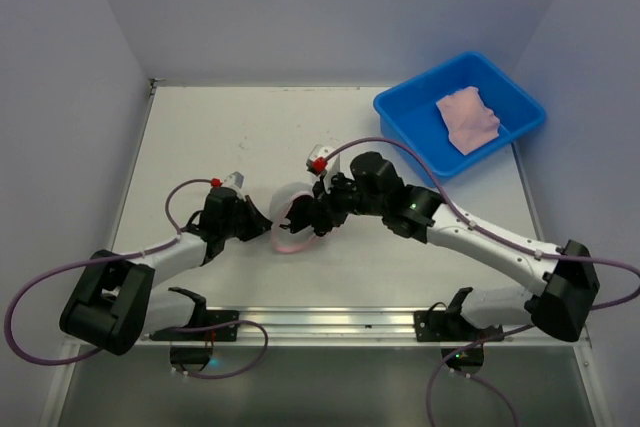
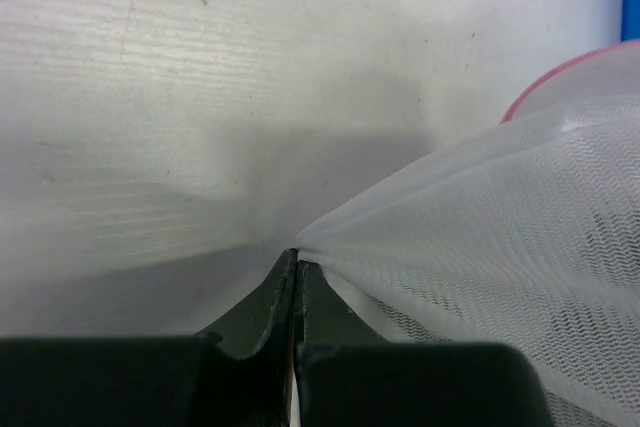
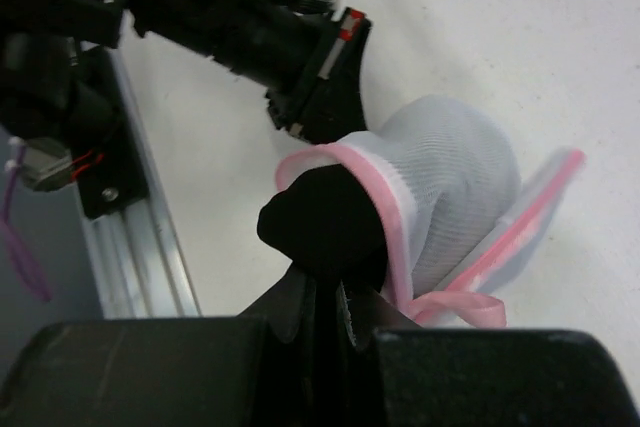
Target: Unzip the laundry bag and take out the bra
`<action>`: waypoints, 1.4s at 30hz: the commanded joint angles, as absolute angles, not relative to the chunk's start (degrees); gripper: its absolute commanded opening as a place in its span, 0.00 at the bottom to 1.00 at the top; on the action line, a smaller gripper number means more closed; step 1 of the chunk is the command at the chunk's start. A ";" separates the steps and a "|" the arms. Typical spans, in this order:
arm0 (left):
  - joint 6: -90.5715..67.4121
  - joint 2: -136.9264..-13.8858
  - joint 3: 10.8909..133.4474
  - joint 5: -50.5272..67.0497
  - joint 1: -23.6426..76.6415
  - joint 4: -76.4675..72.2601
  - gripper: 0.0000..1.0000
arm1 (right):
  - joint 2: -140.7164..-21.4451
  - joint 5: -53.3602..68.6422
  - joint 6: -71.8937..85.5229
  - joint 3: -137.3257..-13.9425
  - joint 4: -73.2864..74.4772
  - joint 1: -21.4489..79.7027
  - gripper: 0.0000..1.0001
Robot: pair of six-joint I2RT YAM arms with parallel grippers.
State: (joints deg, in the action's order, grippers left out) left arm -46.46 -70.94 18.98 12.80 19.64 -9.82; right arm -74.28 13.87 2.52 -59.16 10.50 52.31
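Observation:
The laundry bag (image 1: 290, 209), a small white mesh pouch with pink zipper trim, lies at table centre between both grippers. Its mouth is open and the lid flap (image 3: 530, 217) hangs aside. My left gripper (image 2: 296, 259) is shut on the mesh (image 2: 500, 247) at the bag's left side; it shows in the top view (image 1: 258, 217) too. My right gripper (image 3: 335, 282) is shut on a black bra (image 3: 325, 222) that bulges out of the pink-rimmed mouth. In the top view the right gripper (image 1: 318, 215) sits at the bag's right edge.
A blue tub (image 1: 400, 112) stands at the back right with a pink cloth (image 1: 466, 119) in it. A metal rail (image 1: 320, 322) runs along the table's near edge. The left arm's wrist (image 3: 300, 37) is just left of the bag.

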 commanded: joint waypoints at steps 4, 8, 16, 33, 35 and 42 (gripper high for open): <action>-45.70 -72.51 21.62 10.89 19.42 -5.80 0.00 | -63.55 38.80 2.55 -64.15 13.62 42.29 0.00; -46.49 -72.86 21.88 12.30 19.34 -5.63 0.00 | -61.44 47.97 4.39 -67.14 16.43 37.01 0.00; -46.23 -71.19 22.85 12.66 19.25 -3.43 0.00 | -57.93 45.63 9.92 -69.78 14.15 31.91 0.00; -47.11 -62.23 16.79 15.29 19.34 -1.76 0.00 | -80.84 -13.97 14.58 -82.09 16.61 8.19 0.00; -47.02 -61.79 16.70 15.03 19.34 -1.76 0.00 | -87.78 -15.37 17.47 -83.40 16.61 6.51 0.00; -46.94 -62.49 16.79 15.21 19.34 -2.02 0.00 | -106.95 -11.96 21.44 -90.43 20.03 3.95 0.00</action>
State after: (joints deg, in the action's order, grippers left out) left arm -46.94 -62.57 16.97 14.00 19.57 -1.93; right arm -104.38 -12.47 18.02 -85.56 17.80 3.79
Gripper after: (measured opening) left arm 0.007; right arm 0.047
